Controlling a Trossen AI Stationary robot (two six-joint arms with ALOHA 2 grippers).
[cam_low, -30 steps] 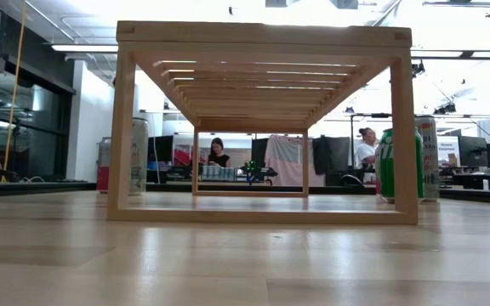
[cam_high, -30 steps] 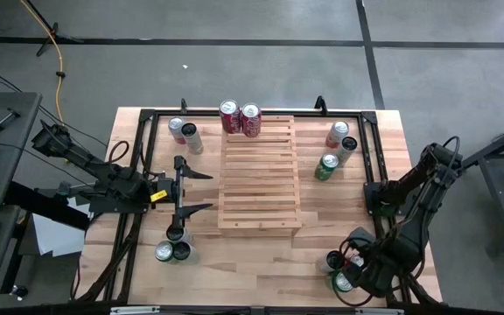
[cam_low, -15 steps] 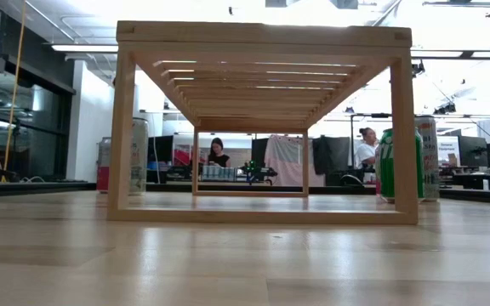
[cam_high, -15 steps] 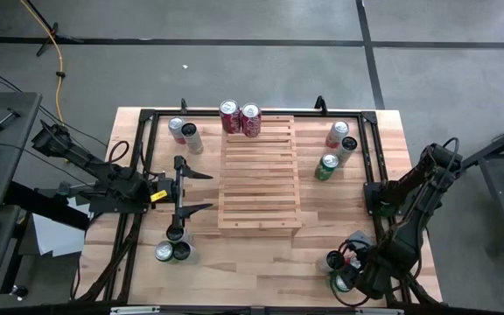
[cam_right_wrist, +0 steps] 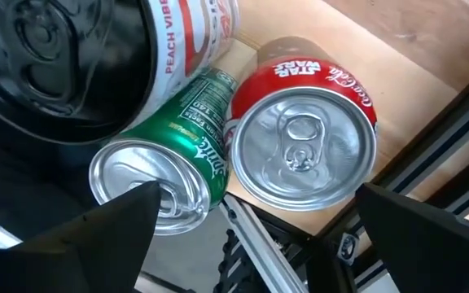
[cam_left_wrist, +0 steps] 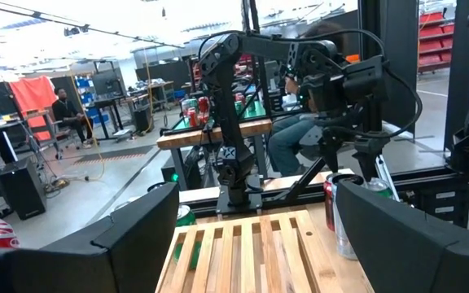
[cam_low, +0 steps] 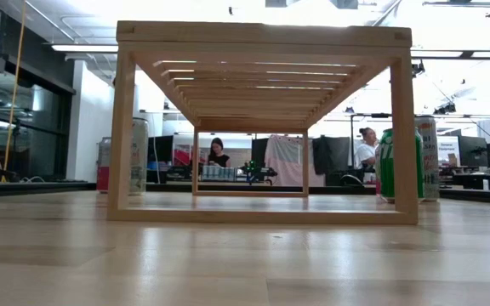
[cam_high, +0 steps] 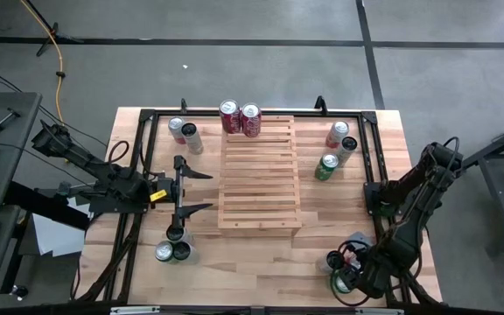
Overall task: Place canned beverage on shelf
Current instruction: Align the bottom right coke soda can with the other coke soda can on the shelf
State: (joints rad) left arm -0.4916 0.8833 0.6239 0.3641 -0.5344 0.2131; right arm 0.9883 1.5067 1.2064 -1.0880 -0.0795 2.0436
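The shelf (cam_high: pixel 261 175), a light-wood slatted rack, stands mid-table with two red cans (cam_high: pixel 240 118) on its far end. My right gripper (cam_high: pixel 348 269) hangs open, pointing down, over a cluster of cans at the near right. In its wrist view a red can (cam_right_wrist: pixel 304 155) and a green can (cam_right_wrist: pixel 161 183) stand upright between and below the spread fingers (cam_right_wrist: pixel 96 236), and nothing touches them. My left gripper (cam_high: pixel 186 188) waits open and level at the shelf's left side, with the slats (cam_left_wrist: pixel 251 252) ahead of it.
More cans stand at the far left (cam_high: pixel 182 133), far right (cam_high: pixel 335 136) and near left (cam_high: pixel 173 251); a green one (cam_high: pixel 326 166) is beside the shelf's right side. A white can (cam_right_wrist: pixel 194 32) with a dark top crowds the cluster. A black frame rail (cam_high: pixel 370 166) runs along the right.
My right gripper has sunk a little toward the cluster of cans at the near right, staying open. The cans and the shelf have not moved.
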